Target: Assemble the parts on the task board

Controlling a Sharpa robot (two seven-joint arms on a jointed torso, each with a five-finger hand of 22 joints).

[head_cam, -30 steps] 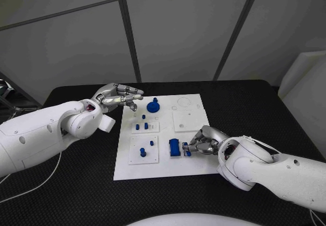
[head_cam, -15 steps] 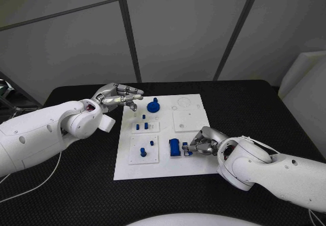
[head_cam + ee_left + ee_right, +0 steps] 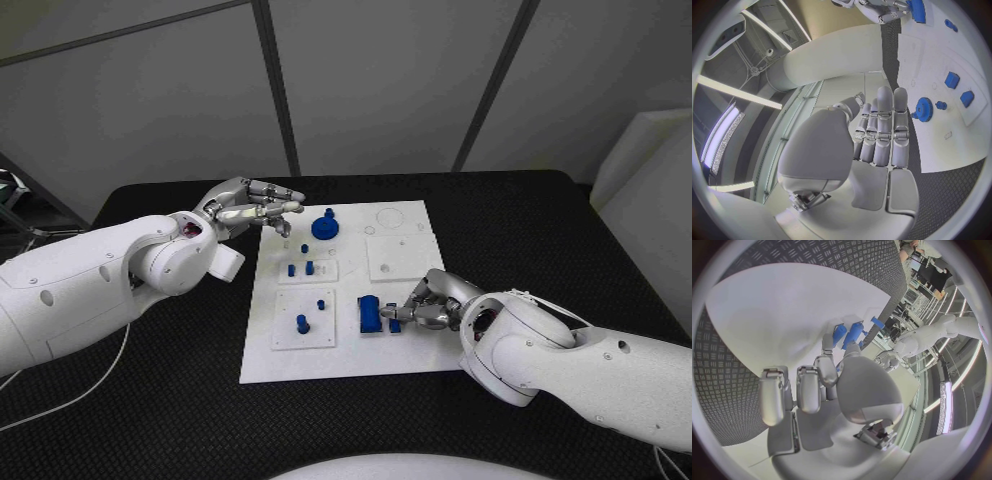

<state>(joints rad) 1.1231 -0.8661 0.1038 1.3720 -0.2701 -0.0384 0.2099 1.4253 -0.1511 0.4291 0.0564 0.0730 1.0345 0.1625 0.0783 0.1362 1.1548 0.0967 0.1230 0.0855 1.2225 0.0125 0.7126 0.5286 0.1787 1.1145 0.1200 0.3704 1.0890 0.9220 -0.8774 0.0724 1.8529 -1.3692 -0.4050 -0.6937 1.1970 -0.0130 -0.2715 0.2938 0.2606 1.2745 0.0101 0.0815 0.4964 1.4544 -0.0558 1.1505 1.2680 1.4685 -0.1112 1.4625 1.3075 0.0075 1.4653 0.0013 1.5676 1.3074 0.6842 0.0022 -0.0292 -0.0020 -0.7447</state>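
Head view: the white board [image 3: 346, 340] is seen in the middle of the black table [image 3: 577, 240], w/ small blue parts spread over its left and centre. A blue gear [image 3: 326, 227] w/ a knob on top sits near the board's far edge; two short pegs [image 3: 300, 268] stand in a small white plate below it, and two more pegs stand in the next plate toward the robot. A bigger blue block [image 3: 371, 314] is stood near the board's centre.

The right hand [image 3: 430, 306] is held above the board just right of that block, fingers curled in around a small blue piece [image 3: 395, 324] beside it; in the right wrist view blue parts [image 3: 848, 334] are seen just past the fingertips [image 3: 831, 342]. Whether the piece is truly pinched can't be told.

The left hand [image 3: 254, 208] is held above the board's far-left corner, near the gear, fingers loosely apart, nothing in it. In the left wrist view the fingers [image 3: 886, 125] are seen extended side by side, w/ the gear [image 3: 924, 109] beyond them.
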